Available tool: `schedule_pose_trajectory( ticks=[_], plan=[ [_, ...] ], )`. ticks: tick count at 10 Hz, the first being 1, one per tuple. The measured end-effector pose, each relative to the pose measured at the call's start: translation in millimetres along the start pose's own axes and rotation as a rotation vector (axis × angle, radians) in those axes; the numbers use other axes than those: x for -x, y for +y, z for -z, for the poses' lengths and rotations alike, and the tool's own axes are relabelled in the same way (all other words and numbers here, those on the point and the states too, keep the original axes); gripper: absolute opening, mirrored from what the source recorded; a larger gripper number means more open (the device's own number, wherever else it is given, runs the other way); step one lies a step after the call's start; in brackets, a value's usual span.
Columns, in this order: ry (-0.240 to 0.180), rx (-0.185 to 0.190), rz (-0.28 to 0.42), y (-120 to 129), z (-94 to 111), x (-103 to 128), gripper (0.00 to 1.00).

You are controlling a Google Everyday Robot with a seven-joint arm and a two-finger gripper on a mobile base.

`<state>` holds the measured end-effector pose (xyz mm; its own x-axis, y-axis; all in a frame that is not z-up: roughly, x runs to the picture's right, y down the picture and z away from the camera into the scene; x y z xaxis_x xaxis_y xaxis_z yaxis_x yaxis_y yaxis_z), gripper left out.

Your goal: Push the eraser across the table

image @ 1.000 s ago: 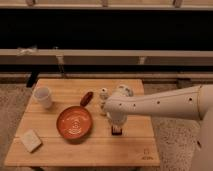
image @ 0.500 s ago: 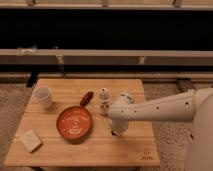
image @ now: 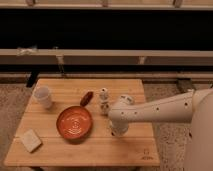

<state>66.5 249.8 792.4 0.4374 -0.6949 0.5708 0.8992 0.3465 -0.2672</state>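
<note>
Front edge, lower frame: square light-wood bench (image: 100, 150), butcher-block planks, small dark logo mark (image: 145, 154) at its lower-right corner.

Lower left of the bench: pale beige square block (image: 30, 140), lying flat and turned at an angle, well apart from everything else.

Centre-left: round orange pan (image: 74, 123), seen from above with rings on its inner face. Its reddish-brown oval handle (image: 87, 97) points up and to the right.

Just right of the pan: the tool (image: 118, 131), pointing straight down at the bench top, fingers together. It hangs from a rounded white wrist. The white arm (image: 160, 111) runs off to the right with a row of small dark dots along it and joins the robot's white body (image: 202, 130) at the right edge of the frame.

Eraser: not distinguishable. The tool's lower end covers the patch of bench right of the pan, and I cannot tell whether the eraser sits under it or whether anything is gripped.

Behind the tool, near centre: small white upright object (image: 104, 100), standing just right of the pan handle; kind unclear.

Upper left of the bench: white cup (image: 43, 96), upright, well apart from the pan.

Beyond the bench: speckled floor (image: 10, 107) on both sides, then a long pale horizontal ledge (image: 100, 56) with darkness above it.
</note>
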Motion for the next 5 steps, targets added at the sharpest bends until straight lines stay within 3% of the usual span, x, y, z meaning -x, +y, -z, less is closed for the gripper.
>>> schedule_pose_trajectory(
  ticks=[2, 5],
  plan=[
    [-0.016, 0.013, 0.004, 0.3, -8.4, 4.4, 0.0],
    [-0.012, 0.009, 0.004, 0.1, -3.8, 2.4, 0.0]
  ],
)
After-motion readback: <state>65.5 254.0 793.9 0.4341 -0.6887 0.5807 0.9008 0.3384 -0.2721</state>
